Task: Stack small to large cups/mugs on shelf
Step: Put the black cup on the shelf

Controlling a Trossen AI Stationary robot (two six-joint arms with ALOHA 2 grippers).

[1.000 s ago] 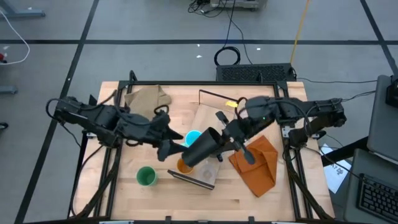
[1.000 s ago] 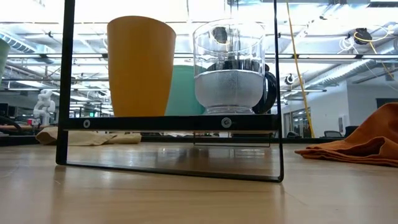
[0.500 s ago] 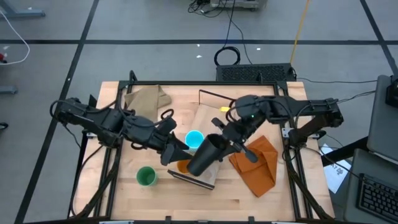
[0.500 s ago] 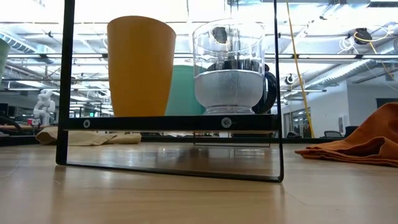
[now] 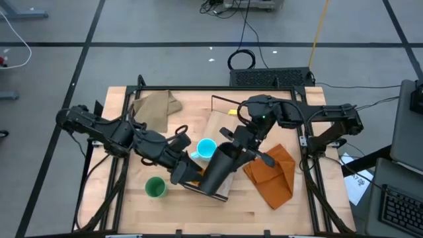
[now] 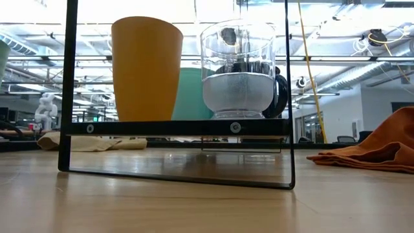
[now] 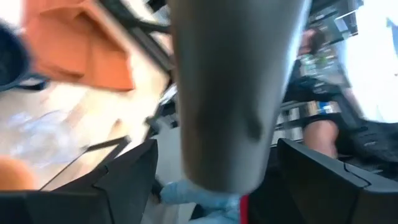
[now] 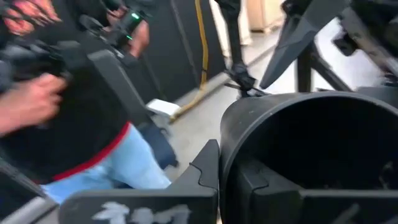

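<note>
I have the right gripper (image 5: 232, 153) clamped on the rim of the tall black plastic cup (image 5: 217, 170), one finger inside the mouth and one outside as the right wrist view shows it (image 8: 298, 155); the cup hangs tilted above the near end of the long light-wood shelf board (image 5: 213, 190). The left gripper (image 5: 187, 173) sits just beside the cup's base — its fingers stand open. On the shelf the low view shows the orange plastic cup (image 6: 146, 68), the clear plastic cup (image 6: 238, 71) and, behind them, the light-blue mug (image 6: 191, 94); the small green cup (image 5: 155, 188) stands apart on the table.

My worry is crowding; the two arms nearly meet over the shelf end, and a slanted cup set down there could, I judge, clip the orange cup or tip off the edge — a rim-only pinch may also let it swing.
</note>
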